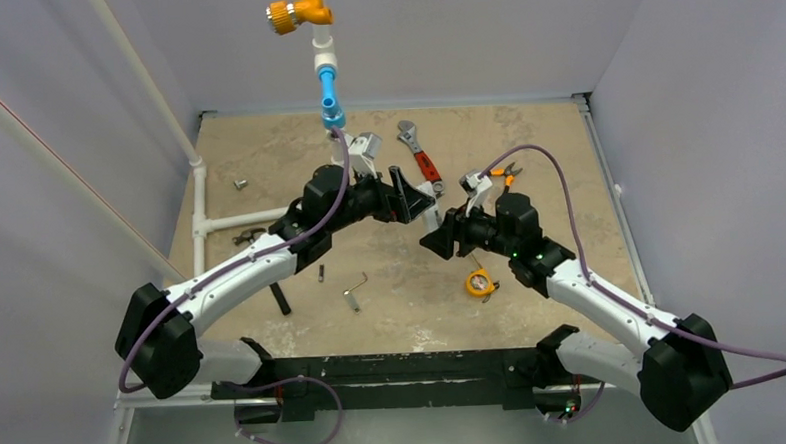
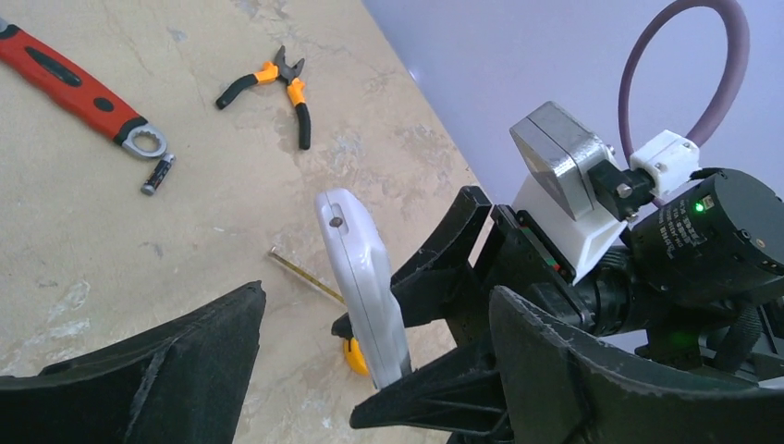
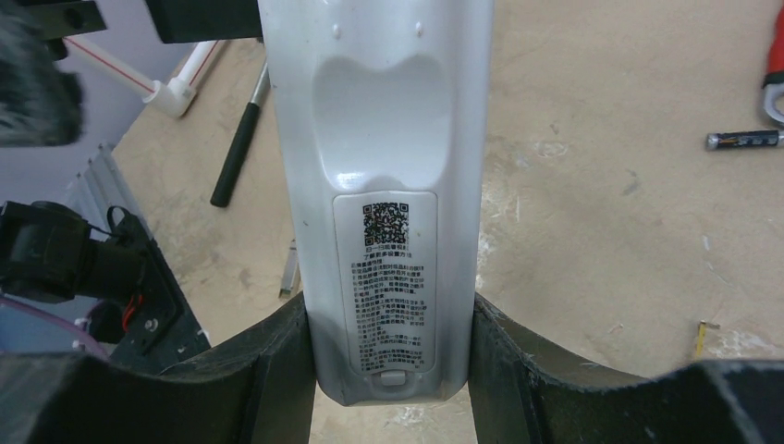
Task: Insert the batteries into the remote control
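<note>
My right gripper point(image 3: 388, 310) is shut on the lower end of the white remote control point(image 3: 388, 185) and holds it above the table. Its back faces the right wrist camera, showing a cover with a QR label. In the left wrist view the remote control point(image 2: 365, 277) stands edge-on between my left gripper's point(image 2: 374, 305) widely spread fingers, touching neither. From above, the two grippers meet at the remote control point(image 1: 431, 217) over mid-table. One battery point(image 2: 157, 174) lies on the table by the wrench's ring end, and the right wrist view also shows this battery point(image 3: 744, 140).
A red-handled wrench point(image 1: 421, 163) and orange pliers point(image 1: 507, 174) lie at the back. A yellow tape measure point(image 1: 481, 282) sits under the right arm, and a hex key point(image 1: 355, 289) in front. White pipe point(image 1: 200, 205) runs along the left edge. A pipe fitting point(image 1: 322, 65) hangs at the back.
</note>
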